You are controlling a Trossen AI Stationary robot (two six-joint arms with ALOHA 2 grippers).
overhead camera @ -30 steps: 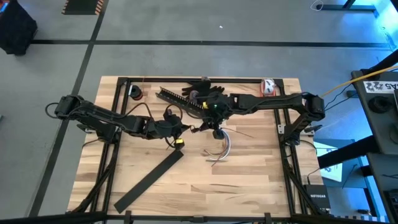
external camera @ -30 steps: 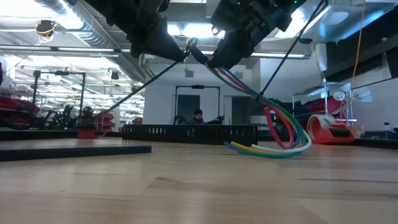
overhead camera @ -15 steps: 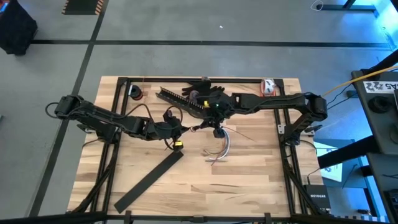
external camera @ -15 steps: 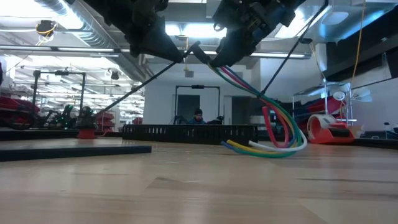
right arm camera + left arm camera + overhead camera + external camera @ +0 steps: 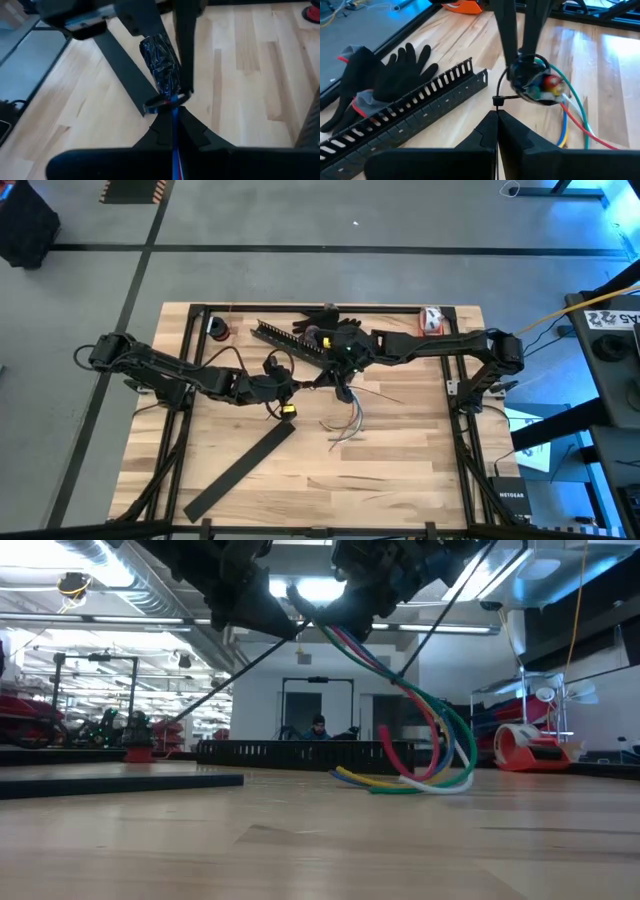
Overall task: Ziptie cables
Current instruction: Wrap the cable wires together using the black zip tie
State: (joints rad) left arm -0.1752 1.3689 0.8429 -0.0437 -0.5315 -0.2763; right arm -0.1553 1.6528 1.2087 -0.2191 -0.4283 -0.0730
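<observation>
- Right gripper [image 5: 341, 376] hangs above the middle of the table, its fingers clamped on the taped end of the cables [image 5: 345, 423]; the right wrist view shows the blue-wrapped bundle end [image 5: 161, 64] running out just past the closed fingertips.
- Left gripper [image 5: 296, 385] sits just beside the right one, facing it, fingers pressed together on the ziptie [image 5: 507, 97], whose small head shows just ahead of the fingertips in the left wrist view.
- From that head a thin dark loop already runs round the bundle end [image 5: 535, 85], so by my reading the tie is threaded and circling the wires.
- What is left, I judge, is to draw the tail through until the loop bites snug on the bundle; it looks loose for now.
- Below and beyond the right gripper the free length of the cables [image 5: 420, 745] droops in a curve, red, green, yellow and white strands fanning out, their far ends resting on the wood.
- Farther off from both grippers, toward the back edge, lies the slotted black bar [image 5: 415, 107] with a pair of black gloves [image 5: 380, 75] just behind it.
- Well apart toward the front lies the flat black strip [image 5: 240, 470].
</observation>
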